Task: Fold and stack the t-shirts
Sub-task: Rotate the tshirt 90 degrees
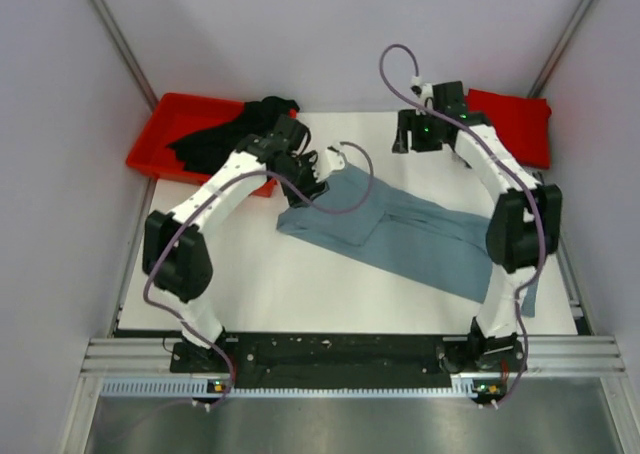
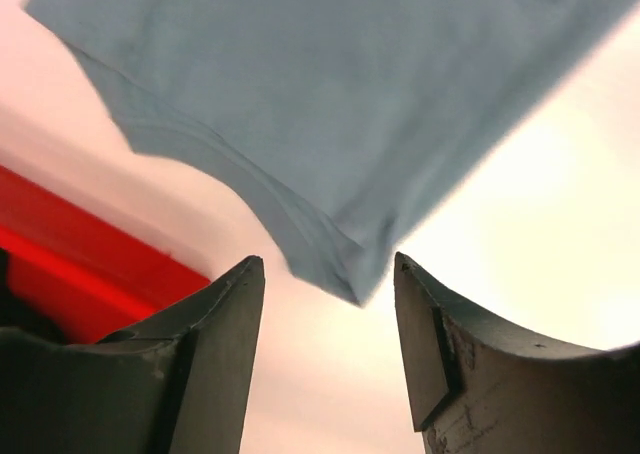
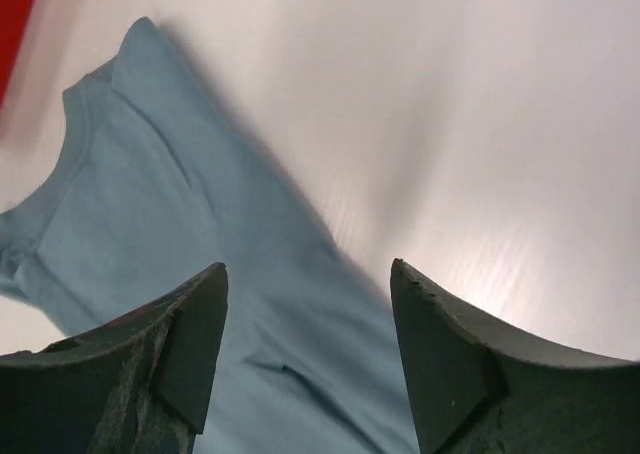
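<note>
Left claw (image 2: 328, 259) stands released, dark jaws apart, a hemmed corner of the soft dusty grey-blue cloth t-shirt (image 2: 330, 104) just beyond its tips. Right claw (image 3: 308, 264), also released and empty, has that shirt spread beneath it.

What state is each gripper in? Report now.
Left gripper: open, holding nothing; grey-blue t-shirt corner just ahead.
Right gripper: open, holding nothing, above the same t-shirt.
</note>
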Tool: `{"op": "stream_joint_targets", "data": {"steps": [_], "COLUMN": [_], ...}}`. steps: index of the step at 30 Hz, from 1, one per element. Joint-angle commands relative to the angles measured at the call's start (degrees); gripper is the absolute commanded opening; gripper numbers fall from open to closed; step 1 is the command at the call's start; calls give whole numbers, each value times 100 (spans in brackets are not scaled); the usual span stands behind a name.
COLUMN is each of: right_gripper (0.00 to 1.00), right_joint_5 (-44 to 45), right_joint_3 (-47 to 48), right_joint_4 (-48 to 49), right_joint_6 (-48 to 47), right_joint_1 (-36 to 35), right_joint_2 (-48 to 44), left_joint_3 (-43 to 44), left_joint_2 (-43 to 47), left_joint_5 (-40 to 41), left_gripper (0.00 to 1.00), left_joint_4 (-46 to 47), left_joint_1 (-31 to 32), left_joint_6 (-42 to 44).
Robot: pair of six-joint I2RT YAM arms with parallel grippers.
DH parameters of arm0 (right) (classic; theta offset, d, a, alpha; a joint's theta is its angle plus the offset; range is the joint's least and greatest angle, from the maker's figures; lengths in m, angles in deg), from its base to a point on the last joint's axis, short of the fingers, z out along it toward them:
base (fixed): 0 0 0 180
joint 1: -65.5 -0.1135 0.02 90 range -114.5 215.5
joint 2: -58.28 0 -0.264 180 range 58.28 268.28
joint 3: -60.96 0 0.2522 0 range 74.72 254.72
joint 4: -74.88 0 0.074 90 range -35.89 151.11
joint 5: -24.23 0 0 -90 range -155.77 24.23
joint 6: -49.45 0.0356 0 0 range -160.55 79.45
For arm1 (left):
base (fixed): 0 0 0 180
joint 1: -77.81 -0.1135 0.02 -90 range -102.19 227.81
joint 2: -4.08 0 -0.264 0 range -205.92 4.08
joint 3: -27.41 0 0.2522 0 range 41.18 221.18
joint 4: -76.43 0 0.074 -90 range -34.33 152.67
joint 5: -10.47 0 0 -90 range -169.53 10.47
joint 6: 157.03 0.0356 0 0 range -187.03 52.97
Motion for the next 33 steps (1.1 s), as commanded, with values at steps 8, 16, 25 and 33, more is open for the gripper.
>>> {"op": "stream_joint_targets", "data": {"steps": [8, 16, 25, 33], "right_gripper": [66, 65, 12, 0], "right_joint_5": [-1405, -1634, -1266, -142], "right_joint_3": [3846, 3302, 3249, 2776], "right_joint_4": [-192, 1137, 1550, 2024], "right_joint_6": [132, 1074, 1907, 4728], "right_joint_1": [-947, -1061, -912, -245], "right_joint_2": [3515, 4237, 4369, 3992], "left_joint_3": [-2933, -2925, -2207, 709], "left_joint_2": [1026, 341, -432, -2251], "left_joint_5": [323, 1018, 1273, 2416], "left_gripper": [64, 63, 0, 0], "left_joint_4": [973, 2223, 2584, 2348], "left_joint_1": [-164, -252, -252, -252], "left_joint_6": [1460, 924, 766, 265]}}
